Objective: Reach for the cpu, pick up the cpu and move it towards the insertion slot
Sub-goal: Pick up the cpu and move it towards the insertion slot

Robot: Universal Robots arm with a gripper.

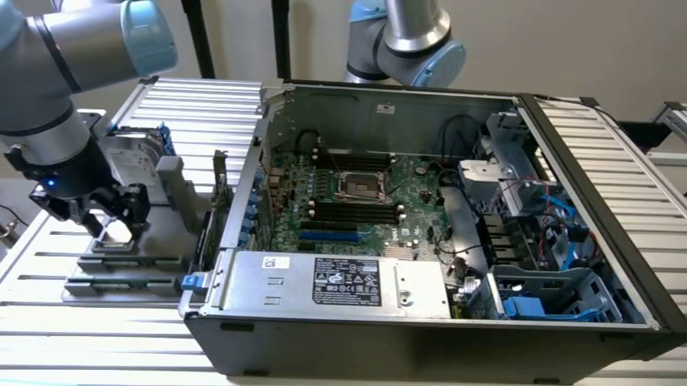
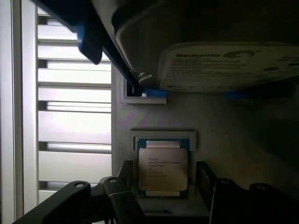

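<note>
Open end effector straddles small flat silver-topped square cpu, nothing gripped, seemingly no contact. Risk: off-centre closing could tilt cpu in grey holder.

Grey fixture block on slatted tabletop, directly under fingers. Hard drive with white label just beyond fingers, blue tab near it. Open PC case well off to side of fingers; inside: green motherboard, black memory slots, labelled power supply, blue cables.
</note>
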